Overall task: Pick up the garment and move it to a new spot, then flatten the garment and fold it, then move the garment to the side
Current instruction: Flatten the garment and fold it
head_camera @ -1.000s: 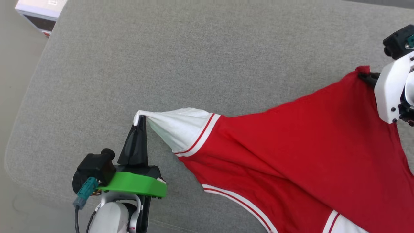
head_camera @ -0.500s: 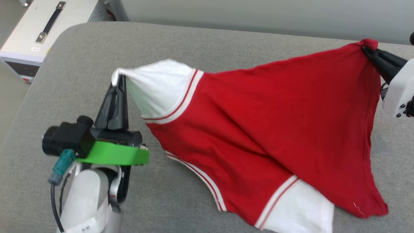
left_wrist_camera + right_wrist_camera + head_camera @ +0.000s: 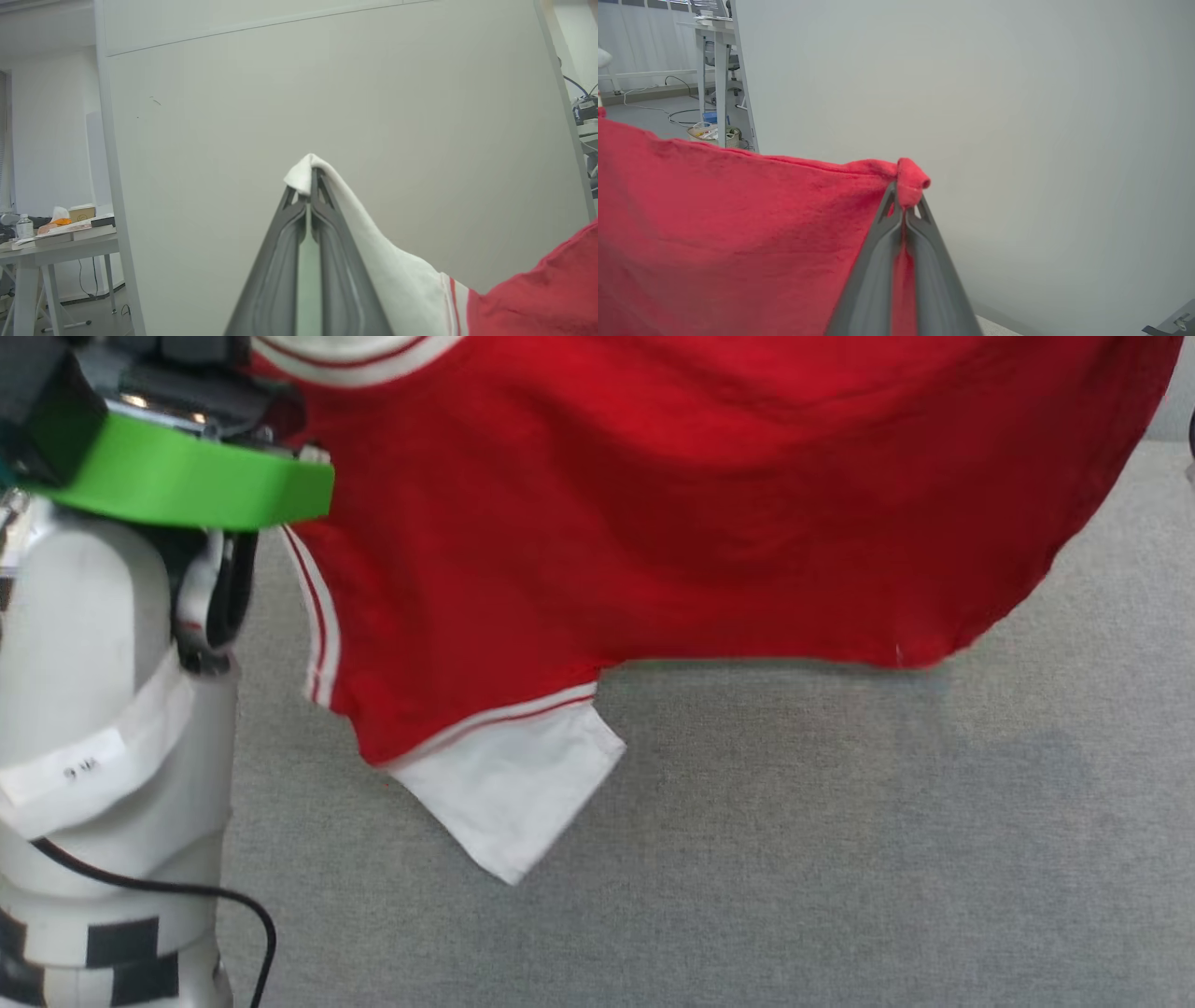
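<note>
A grey fabric-covered worktop (image 3: 840, 859) spreads below, and a plain pale wall panel (image 3: 373, 93) stands behind both hands in the wrist views. The garment (image 3: 672, 495) hangs stretched between the two hands above the worktop, its red body across the top of the head view and one white sleeve (image 3: 509, 784) with red-white trim drooping toward the grey fabric; whether it touches cannot be told. The left hand (image 3: 308, 184) has its fingers pressed together on the tip of the other white sleeve (image 3: 373, 252), and the right hand (image 3: 906, 198) pinches a rolled red corner of the cloth, its fingers likewise closed.
</note>
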Available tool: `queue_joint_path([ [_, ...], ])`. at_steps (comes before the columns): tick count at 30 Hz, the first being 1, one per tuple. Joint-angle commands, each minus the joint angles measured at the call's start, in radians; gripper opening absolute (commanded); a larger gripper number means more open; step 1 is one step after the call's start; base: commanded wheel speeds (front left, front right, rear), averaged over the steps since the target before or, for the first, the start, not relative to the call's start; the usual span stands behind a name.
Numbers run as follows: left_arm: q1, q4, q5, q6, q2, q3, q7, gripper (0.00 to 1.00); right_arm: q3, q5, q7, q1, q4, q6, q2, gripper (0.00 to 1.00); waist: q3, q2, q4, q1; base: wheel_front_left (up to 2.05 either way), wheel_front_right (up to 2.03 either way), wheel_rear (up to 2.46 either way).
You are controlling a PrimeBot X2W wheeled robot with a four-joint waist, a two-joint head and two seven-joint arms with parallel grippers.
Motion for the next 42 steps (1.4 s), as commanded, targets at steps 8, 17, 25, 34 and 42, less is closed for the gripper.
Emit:
queue_joint_path([
  [8,-0.316,0.087,-0.038,-0.008,0.013,-0.035,0.042,0.0,-0.044,-0.045,0.071,-0.221,-0.024,-0.001,0.024,0.0,0.187,0.0,0.0,0.0001,0.0,0.0,0.0],
  [17,-0.703,0.305,-0.045,-0.01,0.051,-0.058,0.043,0.0,0.014,-0.128,0.065,-0.591,0.166,-0.001,0.043,0.0,0.378,0.0,-0.013,0.0001,0.0,0.0,0.0],
  [25,-0.978,0.502,-0.047,-0.011,0.06,-0.075,-0.013,0.0,0.1,-0.17,-0.044,-0.879,0.401,-0.001,0.095,0.0,0.452,0.0,-0.024,0.0001,0.0,0.0,0.0],
  [34,-1.05,0.651,-0.044,-0.011,0.075,-0.104,-0.063,0.0,0.187,-0.145,-0.154,-0.986,0.602,-0.001,0.139,0.0,0.472,0.0,-0.026,0.0001,0.0,0.0,0.0],
  [42,-0.923,0.671,-0.06,-0.011,0.102,-0.157,-0.099,0.0,0.286,-0.064,-0.236,-0.881,0.662,-0.001,0.143,0.0,0.454,0.0,-0.039,0.0001,0.0,0.0,0.0],
])
